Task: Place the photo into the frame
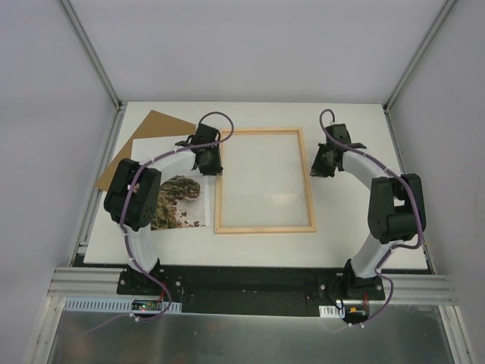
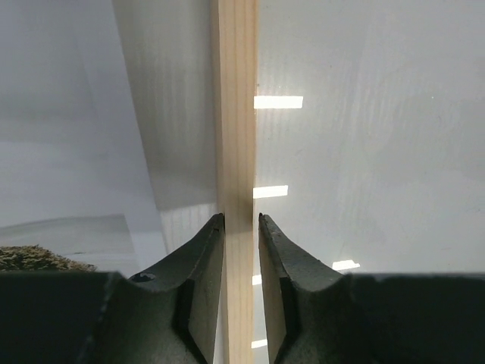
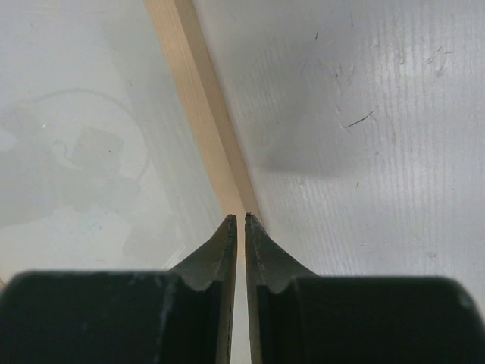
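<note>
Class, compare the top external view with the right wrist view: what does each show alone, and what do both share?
Top only: the photo, the brown backing board, the left gripper, the whole frame. Right wrist only: the right gripper with jaws nearly closed, fine scratches on the table. Both: the table and the right gripper at the frame's wooden rail.
</note>
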Action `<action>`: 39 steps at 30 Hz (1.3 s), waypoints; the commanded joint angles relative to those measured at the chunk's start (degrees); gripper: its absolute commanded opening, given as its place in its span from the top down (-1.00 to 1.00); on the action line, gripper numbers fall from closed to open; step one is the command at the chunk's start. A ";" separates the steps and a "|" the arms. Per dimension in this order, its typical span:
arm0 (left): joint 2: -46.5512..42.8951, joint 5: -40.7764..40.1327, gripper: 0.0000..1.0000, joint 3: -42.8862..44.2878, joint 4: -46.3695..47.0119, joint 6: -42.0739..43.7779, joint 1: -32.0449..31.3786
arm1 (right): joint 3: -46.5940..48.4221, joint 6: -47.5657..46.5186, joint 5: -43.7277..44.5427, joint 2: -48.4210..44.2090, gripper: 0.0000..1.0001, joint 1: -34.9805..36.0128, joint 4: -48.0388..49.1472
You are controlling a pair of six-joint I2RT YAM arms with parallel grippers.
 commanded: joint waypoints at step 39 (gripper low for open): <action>16.99 7.32 0.60 25.10 -3.59 3.20 -11.62 | -5.96 0.69 5.18 -11.50 0.78 -2.11 4.82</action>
